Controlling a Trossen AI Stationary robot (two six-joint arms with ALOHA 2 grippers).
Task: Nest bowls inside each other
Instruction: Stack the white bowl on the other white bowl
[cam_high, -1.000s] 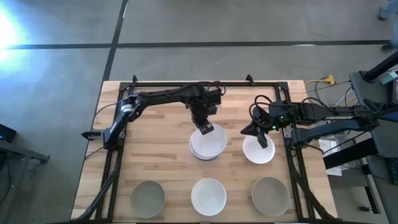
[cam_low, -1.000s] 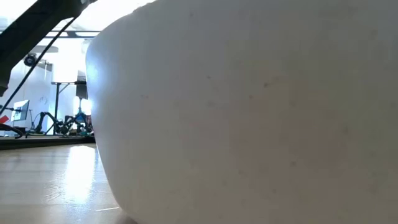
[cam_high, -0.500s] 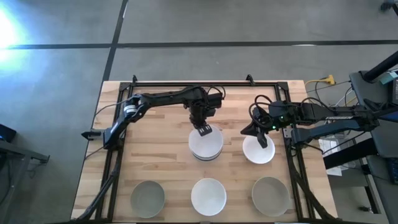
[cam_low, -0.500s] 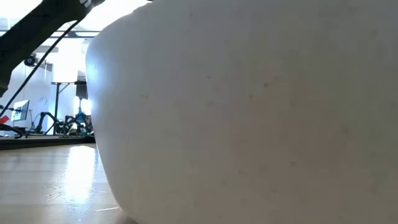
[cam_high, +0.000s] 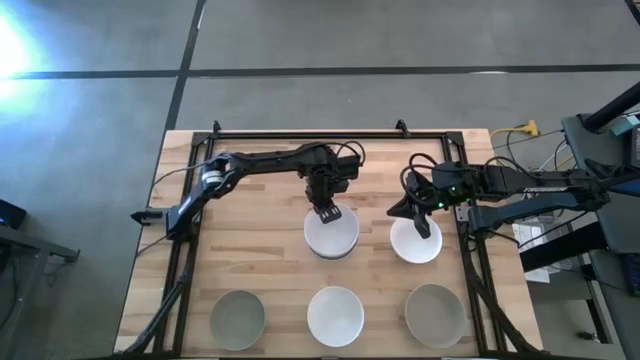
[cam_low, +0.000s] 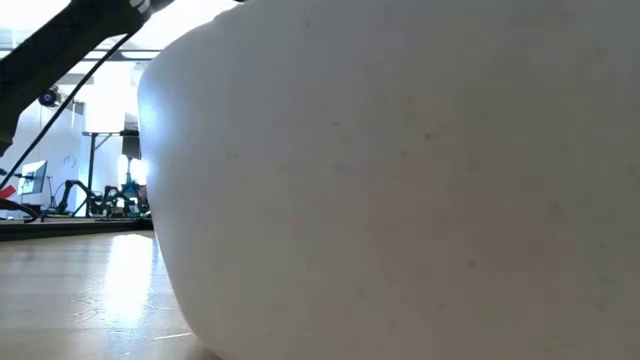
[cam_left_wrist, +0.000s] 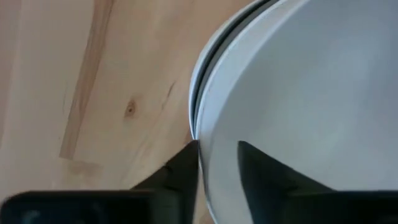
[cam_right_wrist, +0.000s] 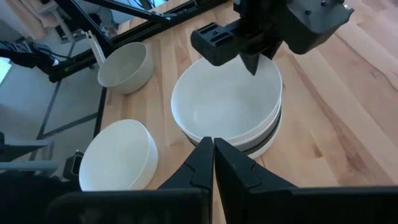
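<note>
A stack of nested bowls (cam_high: 331, 236) stands at mid-table, a white bowl (cam_right_wrist: 224, 106) on top and a dark rim showing lower down (cam_left_wrist: 214, 53). My left gripper (cam_high: 331, 212) is at the far rim of the top bowl, opening. My right gripper (cam_high: 421, 224) is shut and hangs over the far part of a single white bowl (cam_high: 415, 244) to the right of the stack. It does not touch that bowl. My left gripper is letting go of the top white bowl at its far rim (cam_left_wrist: 200, 134), one finger outside (cam_left_wrist: 180, 177) and one inside the hollow (cam_left_wrist: 261, 177). The fingers come from above, pointing down. The bowl sits level, nested in the stack.
Three single bowls stand in a row near the front edge: pale grey-green (cam_high: 237, 318), white (cam_high: 335, 315), pale grey-green (cam_high: 435, 313). The white one fills the low view (cam_low: 400, 180). A black frame (cam_high: 330, 132) edges the table's far and lateral sides.
My left gripper has gone down and a little toward the table's near edge with the top white bowl. The bowl hung off-centre above the stack a second ago. It now sits centred and nested in it.
</note>
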